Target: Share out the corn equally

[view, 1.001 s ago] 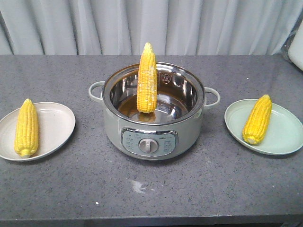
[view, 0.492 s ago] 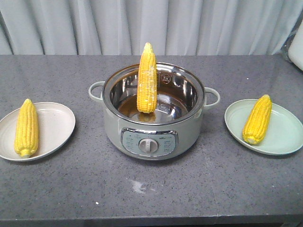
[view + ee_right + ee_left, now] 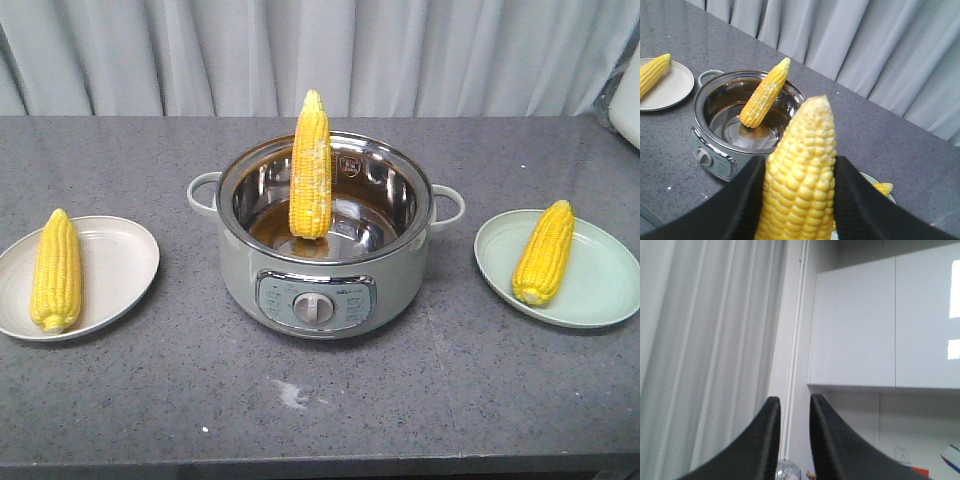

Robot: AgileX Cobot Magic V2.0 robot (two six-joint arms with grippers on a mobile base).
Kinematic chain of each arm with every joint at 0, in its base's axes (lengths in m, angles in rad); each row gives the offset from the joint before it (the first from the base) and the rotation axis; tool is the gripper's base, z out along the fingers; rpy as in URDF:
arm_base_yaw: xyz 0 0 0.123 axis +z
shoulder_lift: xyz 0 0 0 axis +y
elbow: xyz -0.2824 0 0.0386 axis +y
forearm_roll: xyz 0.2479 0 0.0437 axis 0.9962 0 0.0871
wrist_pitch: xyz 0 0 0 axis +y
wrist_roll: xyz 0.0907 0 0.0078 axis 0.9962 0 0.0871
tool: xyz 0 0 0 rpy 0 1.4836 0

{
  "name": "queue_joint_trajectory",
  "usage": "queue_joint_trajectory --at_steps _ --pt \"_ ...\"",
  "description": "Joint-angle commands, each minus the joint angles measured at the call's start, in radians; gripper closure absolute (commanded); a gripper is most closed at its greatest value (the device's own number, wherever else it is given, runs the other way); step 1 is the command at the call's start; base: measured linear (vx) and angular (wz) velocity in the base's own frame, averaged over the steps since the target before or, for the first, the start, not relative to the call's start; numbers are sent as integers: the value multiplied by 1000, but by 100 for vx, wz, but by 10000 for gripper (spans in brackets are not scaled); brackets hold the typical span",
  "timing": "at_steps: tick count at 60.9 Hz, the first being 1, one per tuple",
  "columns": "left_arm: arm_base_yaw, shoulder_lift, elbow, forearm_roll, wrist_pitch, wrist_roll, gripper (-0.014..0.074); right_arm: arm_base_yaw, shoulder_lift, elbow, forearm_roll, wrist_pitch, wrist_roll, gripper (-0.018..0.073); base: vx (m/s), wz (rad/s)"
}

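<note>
In the front view one corn cob (image 3: pixel 55 270) lies on the beige left plate (image 3: pixel 125 262). A second cob (image 3: pixel 543 252) lies on the pale green right plate (image 3: pixel 600 280). A cob with whitish patches (image 3: pixel 311 170) leans upright inside the steel pot (image 3: pixel 320 290). My right gripper (image 3: pixel 800 162) is shut on another cob (image 3: pixel 802 200), tip up, held above the table near the green plate (image 3: pixel 867 180). My left gripper (image 3: pixel 794 398) points up at curtain and wall, open with nothing between its fingers. Neither gripper shows in the front view.
The pot has side handles and a front control knob (image 3: pixel 317 307). A grey curtain (image 3: pixel 320 50) hangs behind the dark grey table (image 3: pixel 300 420). A white object (image 3: pixel 630 100) sits at the far right edge.
</note>
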Motion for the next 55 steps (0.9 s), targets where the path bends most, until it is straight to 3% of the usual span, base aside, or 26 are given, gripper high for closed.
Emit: queue_joint_trajectory --at_steps 1,11,17,23,32,44,55 --pt "-8 -3 -30 -175 34 106 451 -7 1 -16 15 -9 -6 561 0 0" --pt "-36 -3 -30 -364 96 330 451 -7 1 -16 15 -9 -6 561 0 0" --pt "-97 -3 -30 -499 137 550 451 -7 1 -16 15 -9 -6 561 0 0" --pt "-181 -7 -30 -598 148 673 451 -7 1 -16 15 -9 -6 561 0 0" --pt "-299 -29 -31 -655 253 747 451 -7 1 -16 15 -9 -6 561 0 0" --pt "-471 -40 -31 -669 431 1141 451 -7 1 -16 18 -9 -6 561 0 0" --pt "-640 -61 -31 -751 675 1374 451 -7 1 -16 22 -9 -6 561 0 0"
